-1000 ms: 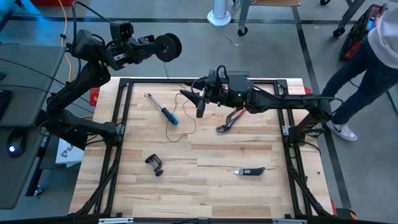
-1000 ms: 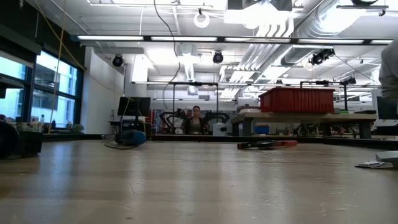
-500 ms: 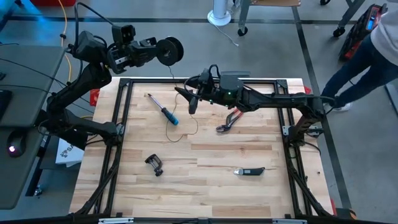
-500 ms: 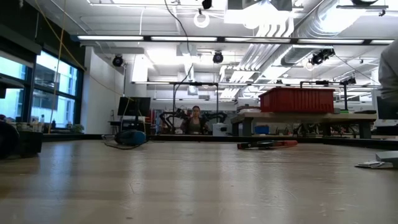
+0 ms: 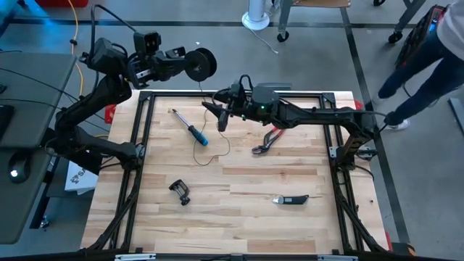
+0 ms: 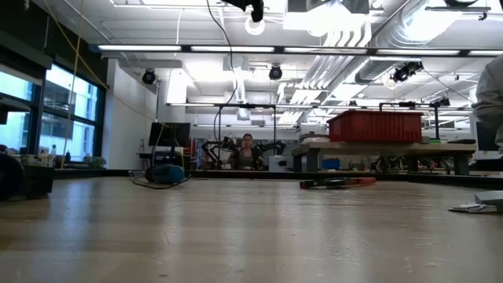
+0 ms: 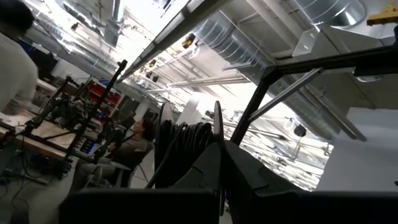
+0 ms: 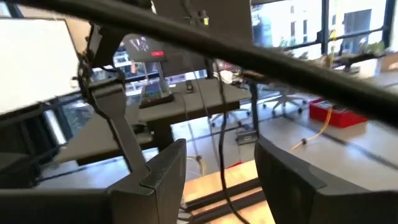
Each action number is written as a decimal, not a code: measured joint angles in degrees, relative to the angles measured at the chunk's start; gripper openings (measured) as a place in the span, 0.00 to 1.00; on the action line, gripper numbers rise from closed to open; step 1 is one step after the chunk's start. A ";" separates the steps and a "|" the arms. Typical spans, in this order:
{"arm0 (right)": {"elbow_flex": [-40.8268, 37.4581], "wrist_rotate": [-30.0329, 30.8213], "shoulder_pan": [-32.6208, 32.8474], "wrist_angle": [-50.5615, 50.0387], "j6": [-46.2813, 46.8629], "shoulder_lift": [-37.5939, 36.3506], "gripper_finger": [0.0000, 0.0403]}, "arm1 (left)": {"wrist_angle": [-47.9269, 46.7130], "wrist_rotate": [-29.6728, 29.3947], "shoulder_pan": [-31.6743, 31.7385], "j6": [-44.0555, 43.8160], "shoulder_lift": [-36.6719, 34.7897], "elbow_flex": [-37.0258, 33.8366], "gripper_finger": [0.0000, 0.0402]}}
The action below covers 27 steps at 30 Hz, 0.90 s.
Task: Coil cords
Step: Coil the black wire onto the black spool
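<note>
My left gripper is raised over the table's far left edge and is shut on the small round black reel. The reel also shows in the left wrist view. The hair-thin dark cord lies in a loose loop on the table. It rises past my right gripper, which is open above the far part of the table. In the right wrist view the cord runs through the gap between my right gripper's fingers. In the low view the cord hangs down from above. My left gripper holds the reel between its two fingers, one dark finger beside a flange. The fingers come about level from the table's left. The reel is lifted well clear of the table, with wound cord between its flanges. My right gripper: the cord passes between its fingers; I cannot tell whether it touches them.
A blue-handled screwdriver lies by the cord loop. Red pliers lie under the right arm. A black clamp and a black knife-like tool lie nearer the front. A person stands beyond the table's right far corner.
My right gripper has moved toward the table's left edge, closer to the reel, with the cord still in its gap. It now shows at the top of the low view. The person at the right has stepped farther away.
</note>
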 joint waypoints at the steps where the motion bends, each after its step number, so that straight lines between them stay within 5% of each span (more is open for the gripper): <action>1: 0.00 -0.30 0.00 -0.04 0.05 0.00 0.45 | -0.10 -0.03 -0.10 -0.01 0.05 0.00 0.00; 14: 0.02 0.10 0.00 -3.79 -0.25 -0.13 0.44 | -0.31 -0.09 -0.71 0.95 0.12 -0.02 0.00; 27: 0.02 0.21 0.00 -3.93 -0.41 0.24 0.20 | -0.30 -0.01 -0.89 1.37 1.13 -0.04 0.00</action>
